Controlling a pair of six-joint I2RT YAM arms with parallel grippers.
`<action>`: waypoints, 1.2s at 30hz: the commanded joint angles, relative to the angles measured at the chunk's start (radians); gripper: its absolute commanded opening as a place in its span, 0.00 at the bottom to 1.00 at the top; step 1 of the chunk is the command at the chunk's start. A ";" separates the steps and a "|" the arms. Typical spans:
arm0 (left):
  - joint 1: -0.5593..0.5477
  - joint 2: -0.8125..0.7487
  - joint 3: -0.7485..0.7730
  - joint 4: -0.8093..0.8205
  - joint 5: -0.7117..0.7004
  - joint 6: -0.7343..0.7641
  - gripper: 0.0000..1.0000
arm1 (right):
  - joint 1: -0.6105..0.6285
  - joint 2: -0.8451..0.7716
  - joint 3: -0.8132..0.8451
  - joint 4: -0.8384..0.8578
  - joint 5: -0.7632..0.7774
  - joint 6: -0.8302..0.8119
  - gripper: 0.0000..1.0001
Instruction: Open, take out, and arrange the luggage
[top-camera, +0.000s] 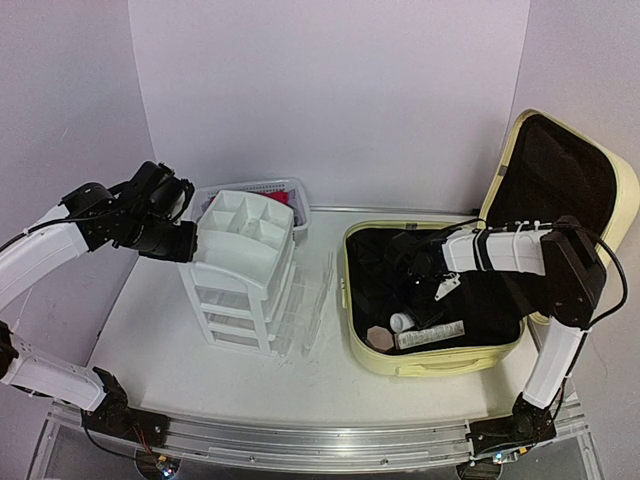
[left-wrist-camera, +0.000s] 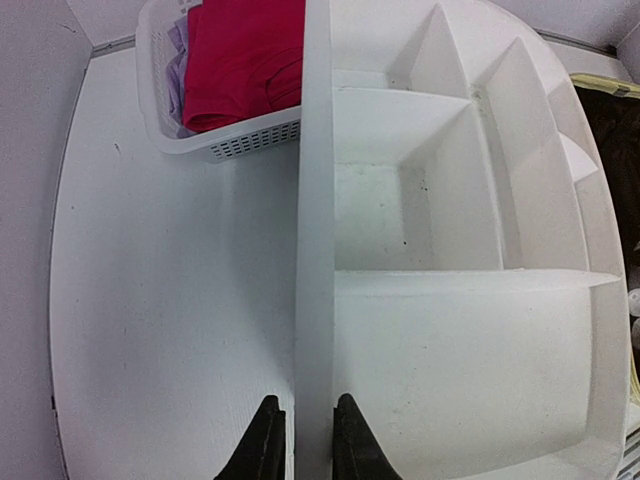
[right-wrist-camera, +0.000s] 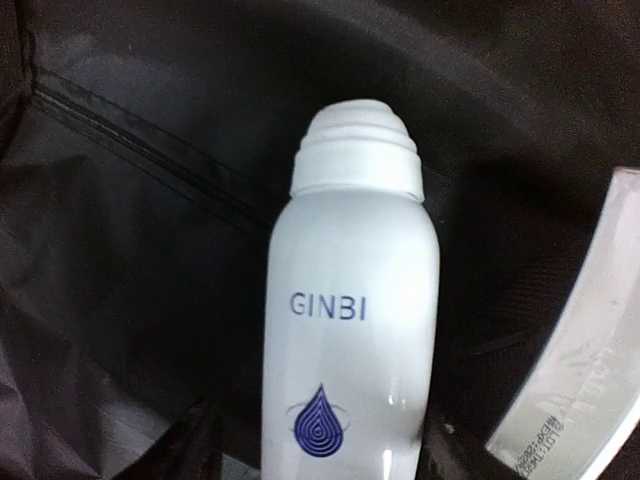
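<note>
From above, the pale yellow hard-shell suitcase (top-camera: 440, 365) lies open on the right side of the white table (top-camera: 160, 340), with its lid standing up. The right gripper (top-camera: 428, 285) is down inside it, over a small white plastic bottle (top-camera: 402, 321) that lies next to a flat silver tube (top-camera: 432, 334). The left gripper (top-camera: 188, 243) is at the edge of the tall white plastic drawer organizer (top-camera: 245, 255). That tower looks thin and tall. A hard push or pull from the left arm could tip it over onto the table.

From the left wrist, the left gripper (left-wrist-camera: 303, 452) is pinching the thin top wall of the organizer (left-wrist-camera: 315, 200) between its two dark fingers. The grip is only on the edge, so I think it could slip off if the arm jerks. The white mesh plastic basket (left-wrist-camera: 250, 145) sits close behind.

From the right wrist, the bottle (right-wrist-camera: 350, 330) fills the middle, lying on the black fabric lining (right-wrist-camera: 130, 250). The right gripper is not squeezing it yet. The bottle is round and smooth. It could roll or pop out if squeezed off-centre. The fingers might also snag the soft lining.
</note>
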 joint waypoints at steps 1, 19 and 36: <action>0.004 -0.030 -0.024 -0.086 -0.022 0.009 0.16 | 0.002 -0.015 0.018 -0.036 -0.017 -0.012 0.53; 0.004 -0.014 -0.020 -0.080 -0.010 0.006 0.16 | 0.016 -0.253 -0.103 0.605 -0.374 -0.601 0.28; 0.004 -0.014 -0.027 -0.073 0.004 -0.001 0.17 | 0.341 -0.062 0.213 0.600 -0.004 -0.643 0.25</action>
